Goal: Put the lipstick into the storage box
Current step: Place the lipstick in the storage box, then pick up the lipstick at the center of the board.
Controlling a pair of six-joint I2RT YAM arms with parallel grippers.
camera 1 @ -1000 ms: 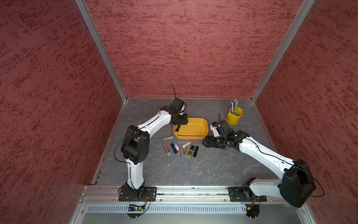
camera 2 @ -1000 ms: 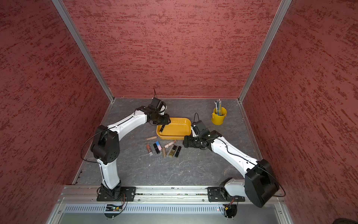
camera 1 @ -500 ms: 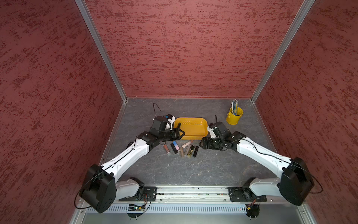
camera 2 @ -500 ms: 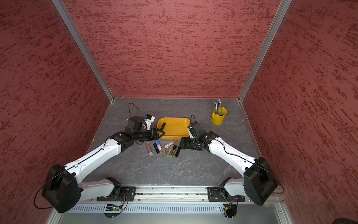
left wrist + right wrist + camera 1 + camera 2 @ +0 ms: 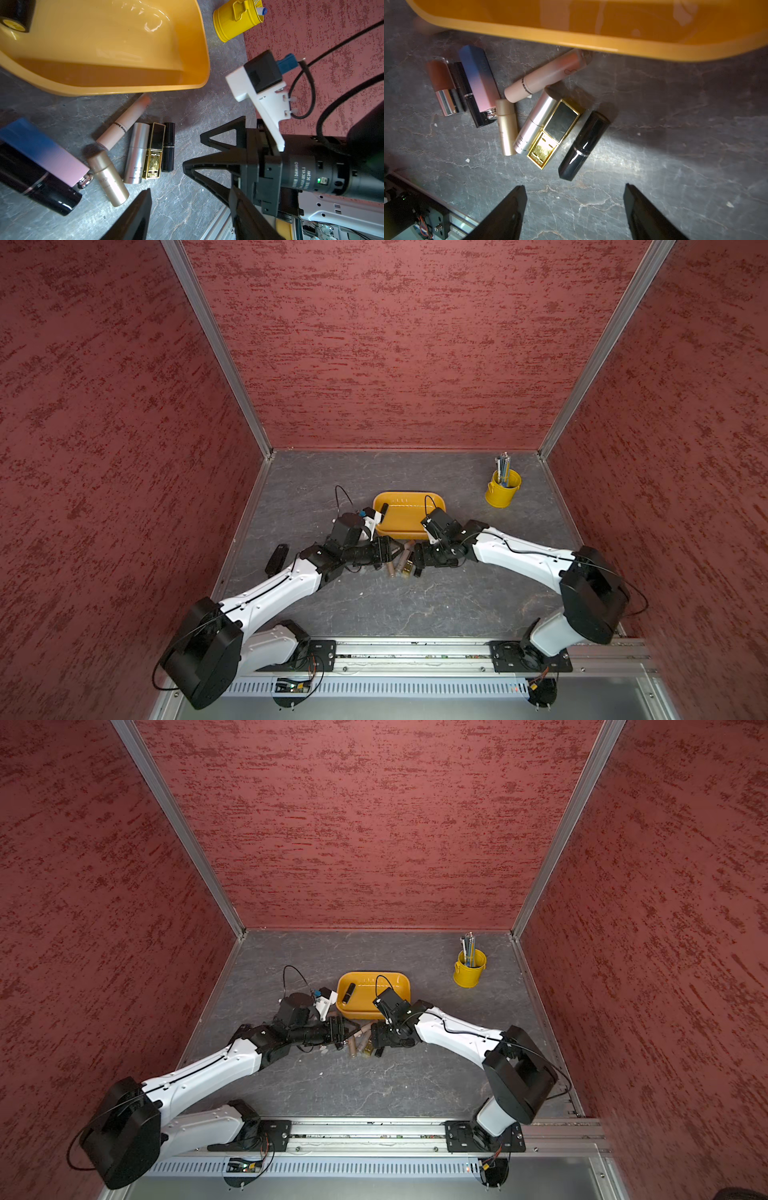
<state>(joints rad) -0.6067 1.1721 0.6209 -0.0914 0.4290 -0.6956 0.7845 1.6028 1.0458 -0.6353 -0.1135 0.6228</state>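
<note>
Your right end effector [image 5: 573, 187] hangs spread and empty over the black lipstick [image 5: 584, 145]. That lipstick lies on the bench [image 5: 675, 145], mid-bench, just in front of the storage box [image 5: 409, 493]. The left end effector [image 5: 392, 551], also spread and empty, faces the right one across the same cluster, so the two could collide. The gold case [image 5: 553, 133] sits just beside your target, and a wide close might catch both or roll the tube away. A dark lipstick [image 5: 350, 992] already lies in the box.
</note>
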